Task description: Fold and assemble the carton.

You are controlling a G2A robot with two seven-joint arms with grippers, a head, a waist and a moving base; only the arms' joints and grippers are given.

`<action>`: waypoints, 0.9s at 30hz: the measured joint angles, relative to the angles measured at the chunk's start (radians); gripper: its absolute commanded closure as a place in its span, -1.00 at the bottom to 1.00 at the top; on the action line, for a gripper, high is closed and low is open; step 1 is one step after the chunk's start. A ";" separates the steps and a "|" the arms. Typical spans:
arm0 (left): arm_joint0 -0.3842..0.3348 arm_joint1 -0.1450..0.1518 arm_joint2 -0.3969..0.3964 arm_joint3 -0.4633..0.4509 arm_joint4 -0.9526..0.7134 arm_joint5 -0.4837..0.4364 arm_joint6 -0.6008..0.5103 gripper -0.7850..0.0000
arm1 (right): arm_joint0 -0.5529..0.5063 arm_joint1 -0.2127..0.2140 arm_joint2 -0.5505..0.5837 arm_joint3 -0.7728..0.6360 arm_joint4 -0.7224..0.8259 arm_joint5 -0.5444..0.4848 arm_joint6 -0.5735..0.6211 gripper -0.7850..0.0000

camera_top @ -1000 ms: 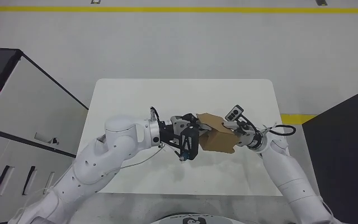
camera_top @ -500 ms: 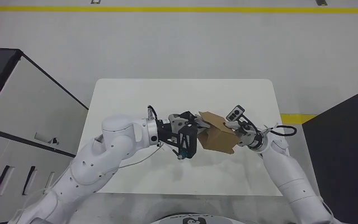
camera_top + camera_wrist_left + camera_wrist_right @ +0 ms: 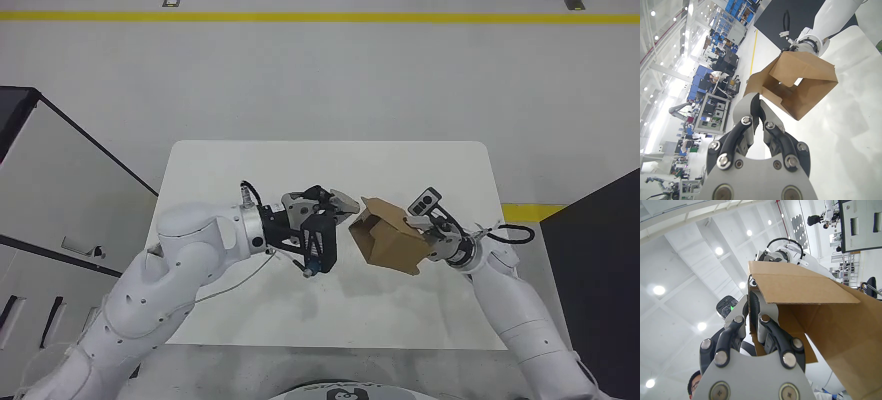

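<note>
- One surface (image 3: 250,170): a white rectangular top with rounded corners, smooth and matt, marked by soft grey shadows.
- Around it lies a pale grey floor (image 3: 320,80), crossed on the far side by a yellow line (image 3: 320,16). A dark-topped cabinet (image 3: 15,110) stands to the robot's left and a dark panel (image 3: 600,250) to its right.
- One carton (image 3: 385,238): plain brown cardboard, matt, with crisp creases. It forms an open rectangular tube, tilted and held clear of the surface over its right half.
- The left wrist view looks in through the carton's open end, where a flap (image 3: 754,84) stands out from one wall. In the right wrist view the cut edge of the board shows its fluted core.
- Right claw (image 3: 749,302): closed onto one wall of the carton, with the edge of the board pinched between its two fingers. It grips the end of the carton that faces the robot's right.
- Left claw (image 3: 755,100): narrow, with its fingers drawn together and nothing seen between the ribbed black pads (image 3: 753,108). Its tip lies just beside the flap; whether the two touch cannot be told.
- Both claws share one build: a grey metal base plate with round screw heads, curved black links and pale finger shells.
</note>
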State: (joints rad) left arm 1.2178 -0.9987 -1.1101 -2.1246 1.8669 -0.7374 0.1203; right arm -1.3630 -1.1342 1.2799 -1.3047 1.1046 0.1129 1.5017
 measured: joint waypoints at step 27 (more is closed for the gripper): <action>-0.076 -0.007 0.060 -0.056 0.042 -0.072 -0.074 1.00 | -0.023 0.009 0.040 -0.008 -0.015 -0.057 0.011 1.00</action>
State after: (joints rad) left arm 1.1420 -1.0056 -1.0499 -2.1810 1.9091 -0.8099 0.0464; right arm -1.3857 -1.1255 1.3196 -1.3132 1.0897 0.0561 1.5126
